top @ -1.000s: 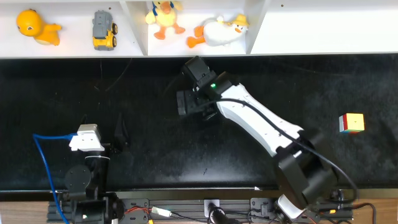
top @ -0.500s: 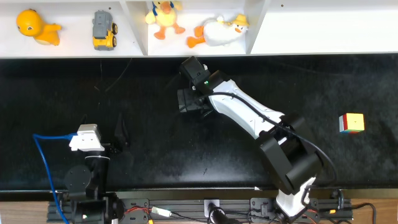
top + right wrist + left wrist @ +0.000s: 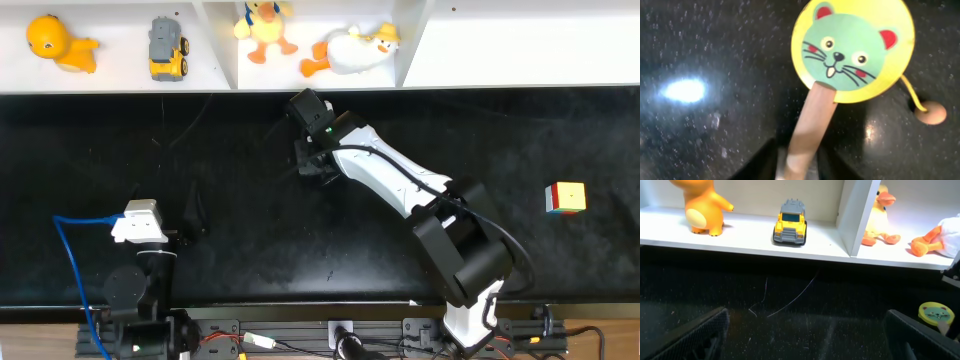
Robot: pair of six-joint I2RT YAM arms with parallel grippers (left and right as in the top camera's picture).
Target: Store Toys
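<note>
Two tools are stationed over the black counter [image 3: 100,150]. The left tool [image 3: 807,327] has its fingers spread wide and holds nothing. Ahead of it, the white shelf [image 3: 740,247] carries an orange dinosaur-like figure and a yellow toy truck [image 3: 790,222], with a plush duck [image 3: 880,215] in the next compartment. The right tool [image 3: 800,160] is closing on the wooden handle [image 3: 807,125] of a rattle drum [image 3: 852,50]. The drum's cat-face disc projects just beyond the fingertips, over the counter. A coloured cube [image 3: 566,197] sits well apart from the right tool, toward the counter's right end.
</note>
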